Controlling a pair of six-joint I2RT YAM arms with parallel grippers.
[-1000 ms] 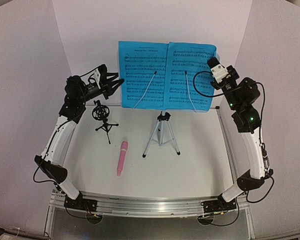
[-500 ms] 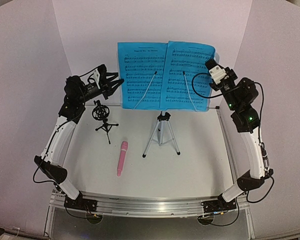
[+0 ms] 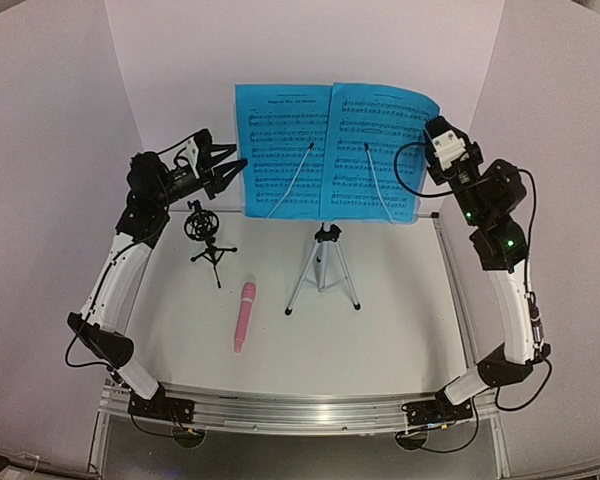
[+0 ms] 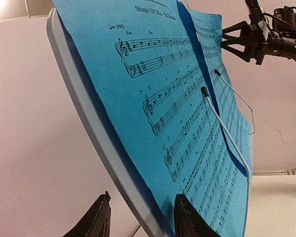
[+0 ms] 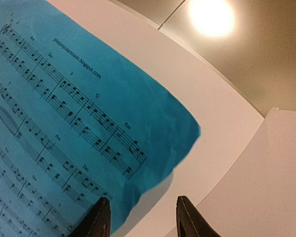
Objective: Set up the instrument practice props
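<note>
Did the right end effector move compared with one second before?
Yes. The right end effector shifted right, farther from the silver tripod, which stays fixed.

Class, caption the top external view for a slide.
Two blue sheets rest on the music stand; the pink microphone lies near the black tripod holder.

We see the pale blue music stand (image 3: 326,237) upright on its silver tripod, toward the back of the surface (image 3: 400,300). Two bright blue pages of printed music rest side by side on it, the left sheet (image 3: 278,150) and the right sheet (image 3: 382,150), each crossed by a white wire arm (image 3: 291,185). The pink microphone (image 3: 244,316) lies flat near the tripod's front-left leg. The small black mic holder (image 3: 206,236) stands on its tripod farther left.
</note>
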